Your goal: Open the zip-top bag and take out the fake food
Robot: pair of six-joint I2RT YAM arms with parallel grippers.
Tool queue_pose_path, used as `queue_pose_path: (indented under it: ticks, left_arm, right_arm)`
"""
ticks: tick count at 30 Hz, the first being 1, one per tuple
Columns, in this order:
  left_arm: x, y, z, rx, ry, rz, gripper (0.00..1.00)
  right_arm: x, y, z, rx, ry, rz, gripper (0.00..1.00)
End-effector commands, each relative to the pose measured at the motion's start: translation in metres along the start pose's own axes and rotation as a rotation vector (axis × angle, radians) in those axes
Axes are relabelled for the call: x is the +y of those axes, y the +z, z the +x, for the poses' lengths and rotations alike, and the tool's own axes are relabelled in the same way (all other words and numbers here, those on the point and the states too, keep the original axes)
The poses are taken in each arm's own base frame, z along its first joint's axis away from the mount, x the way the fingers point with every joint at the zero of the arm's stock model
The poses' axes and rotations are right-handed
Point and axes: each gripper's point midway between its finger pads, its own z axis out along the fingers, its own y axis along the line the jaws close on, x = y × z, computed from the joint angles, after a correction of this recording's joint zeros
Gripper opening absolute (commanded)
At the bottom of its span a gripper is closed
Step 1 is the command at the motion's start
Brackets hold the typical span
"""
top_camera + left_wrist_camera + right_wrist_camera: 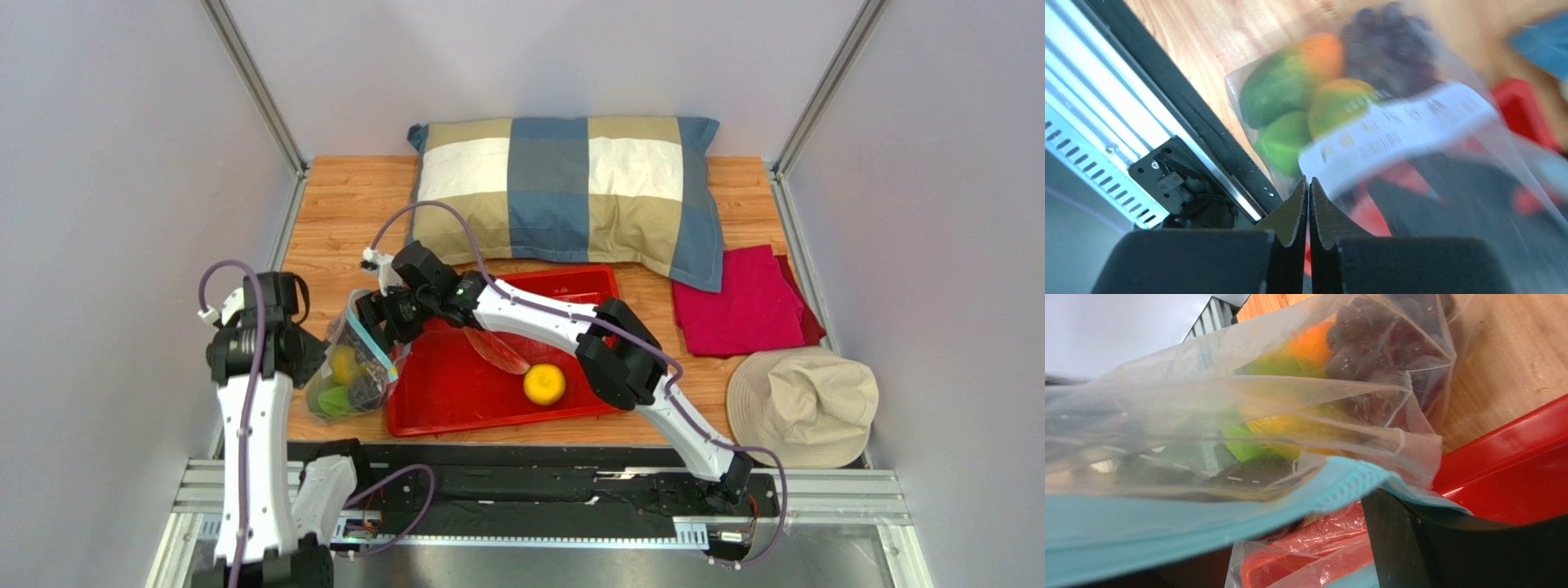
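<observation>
zip-top bag [350, 368] stands just left of the red tray [454, 398], fake food [341, 368] inside; film's thin, floppy, slippery, so you grab the stiffer zip strip [1229, 514]; left gripper [1309, 184] pinched shut, seemingly on film; right gripper [380, 321]: open.

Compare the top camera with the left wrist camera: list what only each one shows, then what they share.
Only the top view: most of the checked pillow, the red cloth, the hat and a yellow fruit lying in the red tray.
Only the left wrist view: the white printed label on the bag, and a close view of the left gripper with its tips pressed shut where the bag's film meets them.
Both: the clear bag holding green and orange fruit and dark grapes, the wooden table, and some of the red tray.
</observation>
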Motion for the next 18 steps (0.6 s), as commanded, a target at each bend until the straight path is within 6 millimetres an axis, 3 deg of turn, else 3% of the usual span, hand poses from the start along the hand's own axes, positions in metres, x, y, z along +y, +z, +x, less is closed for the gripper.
queue_pose_path:
  ticks: [1,3,5,9,12,15,16,18]
  left_arm:
    - [-0.011,0.039,0.001,0.091,-0.001,0.006,0.02]
    - [-0.019,0.052,0.004,0.141,0.005,0.025,0.02]
    - [-0.026,0.053,0.010,0.199,0.029,0.054,0.00]
    - [-0.029,0.028,0.007,0.147,0.064,0.143,0.00]
    - [-0.020,-0.001,0.000,0.076,0.063,0.159,0.09]
    - [-0.028,-0.022,-0.010,0.025,0.064,0.235,0.26]
    - [-0.035,-0.030,-0.013,0.011,0.072,0.282,0.43]
    - [-0.050,-0.055,-0.020,-0.033,0.097,0.403,0.55]
  right_arm:
    - [0.010,-0.013,-0.030,-0.068,-0.058,-0.004,0.71]
    - [0.016,-0.013,-0.031,-0.061,-0.072,-0.035,0.66]
    - [0.022,-0.015,-0.026,-0.032,-0.080,-0.069,0.66]
    - [0.019,-0.021,-0.022,-0.006,-0.110,-0.041,0.67]
    - [0.018,-0.028,-0.024,0.006,-0.090,-0.023,0.67]
    - [0.017,-0.033,-0.024,0.021,-0.041,0.001,0.66]
    - [0.018,-0.035,-0.023,0.026,-0.019,0.006,0.66]
    - [0.014,-0.037,-0.019,0.031,0.021,0.022,0.66]
